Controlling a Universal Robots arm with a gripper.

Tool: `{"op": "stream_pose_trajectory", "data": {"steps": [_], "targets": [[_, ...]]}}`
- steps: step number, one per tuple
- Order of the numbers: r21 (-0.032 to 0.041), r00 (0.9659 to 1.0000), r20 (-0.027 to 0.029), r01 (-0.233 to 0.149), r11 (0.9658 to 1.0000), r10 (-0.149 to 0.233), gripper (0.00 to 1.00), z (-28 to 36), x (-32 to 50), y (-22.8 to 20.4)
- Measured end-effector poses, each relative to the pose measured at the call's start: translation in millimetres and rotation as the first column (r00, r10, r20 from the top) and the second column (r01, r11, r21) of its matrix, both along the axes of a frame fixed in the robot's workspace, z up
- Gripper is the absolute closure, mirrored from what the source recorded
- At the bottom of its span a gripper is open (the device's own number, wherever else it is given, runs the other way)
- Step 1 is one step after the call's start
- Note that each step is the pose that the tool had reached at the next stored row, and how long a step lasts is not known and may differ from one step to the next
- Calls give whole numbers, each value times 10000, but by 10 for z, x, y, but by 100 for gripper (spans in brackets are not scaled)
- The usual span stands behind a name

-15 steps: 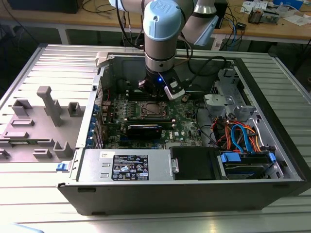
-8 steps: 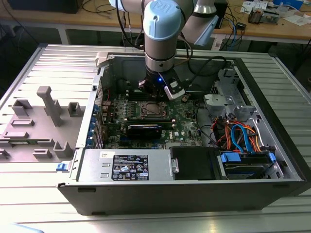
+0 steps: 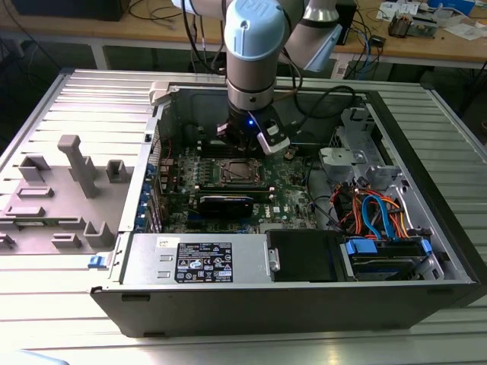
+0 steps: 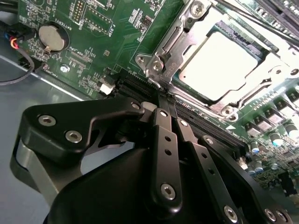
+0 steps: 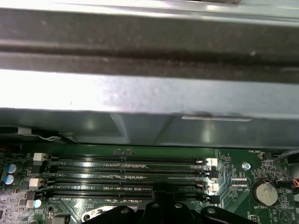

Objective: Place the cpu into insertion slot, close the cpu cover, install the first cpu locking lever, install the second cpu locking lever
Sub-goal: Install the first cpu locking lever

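Second wrist view: dull silver-grey square cpu is seen framed by the silvery square metal cpu cover, lowered over it on the green circuit board. Black tool seems pressed together, just beside the cover's corner.

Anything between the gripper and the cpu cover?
Nothing visible. In the second wrist view the gripper sits with its tips at the edge of the cover; the chip shows through its cut-out.
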State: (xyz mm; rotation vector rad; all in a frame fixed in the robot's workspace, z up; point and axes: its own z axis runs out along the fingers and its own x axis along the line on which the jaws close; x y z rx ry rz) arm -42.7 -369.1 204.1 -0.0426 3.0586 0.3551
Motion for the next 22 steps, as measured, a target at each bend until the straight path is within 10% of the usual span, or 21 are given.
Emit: {"op": "stream_pose_trajectory", "data": {"steps": [3,7,22], "targets": [[33,10000,-1,-3,10000,3,89,2,1,-6],[247,10000,3,-1,9997,0,89,1,0,-49],[271,10000,36,-1,9996,0,89,-27,0,-96]]}}
